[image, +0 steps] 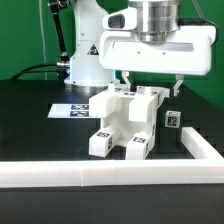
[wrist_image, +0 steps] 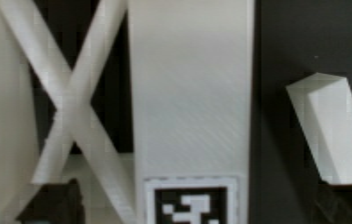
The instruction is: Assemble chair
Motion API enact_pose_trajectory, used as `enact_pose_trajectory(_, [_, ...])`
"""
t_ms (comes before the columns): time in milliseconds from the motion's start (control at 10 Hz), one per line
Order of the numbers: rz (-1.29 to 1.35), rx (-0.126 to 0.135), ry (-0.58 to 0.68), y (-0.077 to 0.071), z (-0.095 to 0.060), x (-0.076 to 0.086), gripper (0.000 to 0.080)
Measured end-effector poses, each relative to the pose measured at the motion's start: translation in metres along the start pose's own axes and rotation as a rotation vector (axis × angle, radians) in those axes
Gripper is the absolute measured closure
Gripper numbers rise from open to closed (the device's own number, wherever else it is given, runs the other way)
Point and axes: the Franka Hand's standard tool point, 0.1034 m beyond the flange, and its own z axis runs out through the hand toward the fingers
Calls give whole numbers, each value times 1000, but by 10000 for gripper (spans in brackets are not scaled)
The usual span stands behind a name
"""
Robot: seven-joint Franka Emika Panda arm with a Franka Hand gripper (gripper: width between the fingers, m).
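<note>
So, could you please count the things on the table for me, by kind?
Chair assembly: 1
Separate tagged piece: 1
Marker board: 1
White rail: 1
Total: 4

Even bright light, soft blur, low resolution

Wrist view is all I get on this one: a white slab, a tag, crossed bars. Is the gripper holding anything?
Observer: No. In the exterior view the gripper hangs open just above the part-built chair, with the white tagged slab between its fingers but not gripped.
Operator: Any loose parts around?
Observer: One small tagged piece sits beside the chair, on the exterior view's right.
Operator: What borders the work area?
Observer: A long white rail runs along the front of the scene.
</note>
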Motion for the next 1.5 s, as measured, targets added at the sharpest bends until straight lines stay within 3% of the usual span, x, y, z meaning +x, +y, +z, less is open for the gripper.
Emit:
enact_pose_trajectory(600, [-40, 2, 15, 7, -1, 19, 150])
enact_pose_trajectory(1200, [-142, 8, 46, 26, -6, 60, 150])
enact_pose_trajectory(1500, [-154, 9, 53, 33, -8, 70, 150])
